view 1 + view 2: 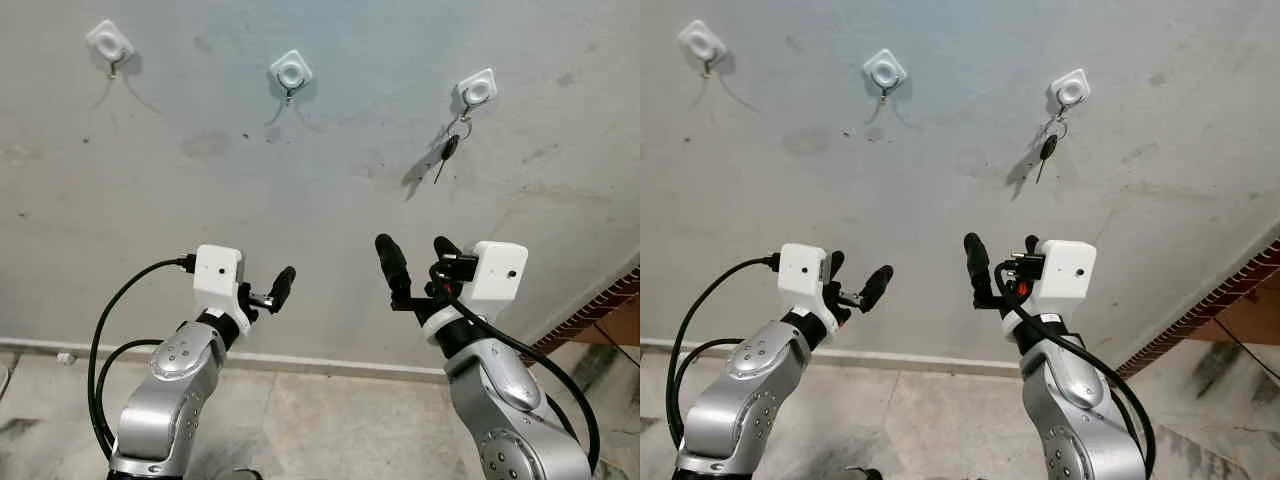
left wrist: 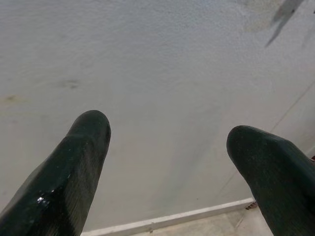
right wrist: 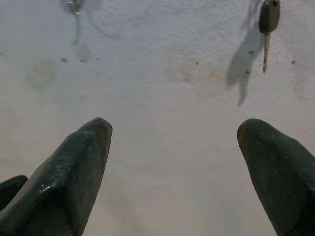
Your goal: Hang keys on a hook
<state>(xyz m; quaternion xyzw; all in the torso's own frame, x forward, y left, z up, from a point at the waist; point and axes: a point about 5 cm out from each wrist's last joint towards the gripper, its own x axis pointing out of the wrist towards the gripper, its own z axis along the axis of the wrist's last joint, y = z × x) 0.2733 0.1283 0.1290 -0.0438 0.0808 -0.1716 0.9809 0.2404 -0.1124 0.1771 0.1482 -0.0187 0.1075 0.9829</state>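
Three white hooks on wall. One key (image 1: 449,150) hangs from the hook (image 1: 477,92) at 1 o'clock. Left hand (image 1: 855,285) and right hand (image 1: 413,262): fingers spread, empty, low.

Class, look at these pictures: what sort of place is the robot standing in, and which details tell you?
Probably a home entryway or hallway: a bare plaster wall carries adhesive hooks, keys hang from one, and the floor is tiled.

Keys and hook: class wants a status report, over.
Left gripper and right gripper open, empty, raised short of the wall. Keys hanging on the rightmost hook. Other two hooks bare. Nothing in the way.
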